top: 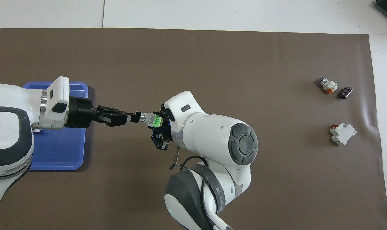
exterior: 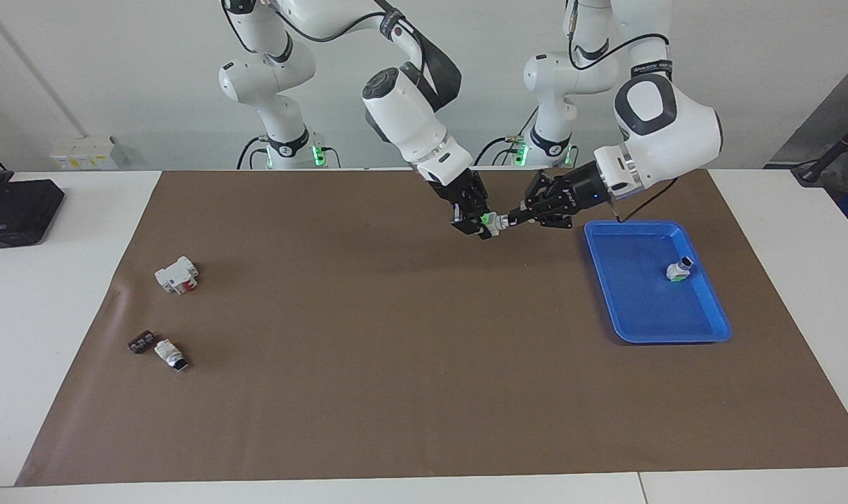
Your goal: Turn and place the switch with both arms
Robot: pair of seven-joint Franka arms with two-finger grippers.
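Observation:
The switch (exterior: pixel 495 223) is held in the air between both grippers, over the brown mat (exterior: pixel 396 364) beside the blue tray (exterior: pixel 641 308). My right gripper (exterior: pixel 481 227) is shut on its bright green end. My left gripper (exterior: pixel 513 220) is shut on its black knob end. The switch lies roughly level between them. In the overhead view the switch (top: pixel 145 117) spans from the left gripper (top: pixel 134 117) to the right gripper (top: pixel 156 123), with the green end at the right gripper.
A second green-based switch (exterior: pixel 679 269) stands in the blue tray (top: pixel 59 153). Toward the right arm's end of the mat lie a white blocky part with red (exterior: pixel 177 274), a white switch with red marking (exterior: pixel 171 353) and a small dark block (exterior: pixel 140 342).

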